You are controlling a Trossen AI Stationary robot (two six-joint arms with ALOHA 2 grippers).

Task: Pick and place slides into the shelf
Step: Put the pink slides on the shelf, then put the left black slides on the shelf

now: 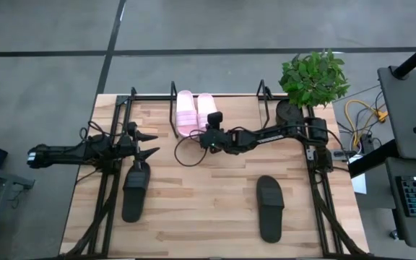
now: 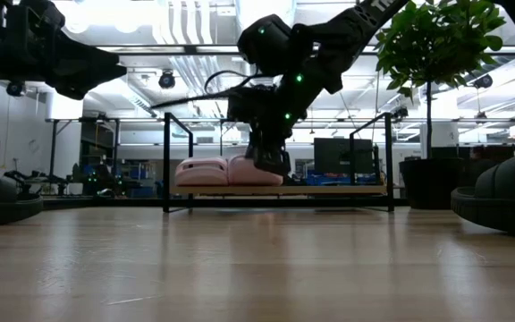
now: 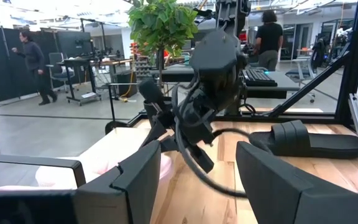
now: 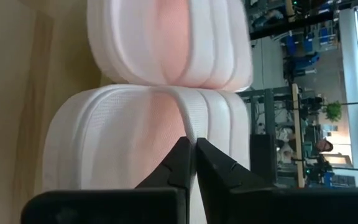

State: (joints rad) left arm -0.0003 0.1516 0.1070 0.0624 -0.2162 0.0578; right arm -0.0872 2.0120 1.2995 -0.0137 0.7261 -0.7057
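Slides in pink (image 1: 195, 112) lie side by side in the shelf (image 1: 264, 94), the right end effector (image 1: 213, 120) pinched narrow on one strap. Remaining black slides lie nearer: one (image 1: 136, 191) just beneath the wide left end effector (image 1: 147, 144).

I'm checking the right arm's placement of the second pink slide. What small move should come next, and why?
Probably open the right gripper and let go. Its fingers are pinched shut on the strap of one pink slide, which already sits in the shelf beside the other pink slide. The two black slides lie on the table outside the shelf.
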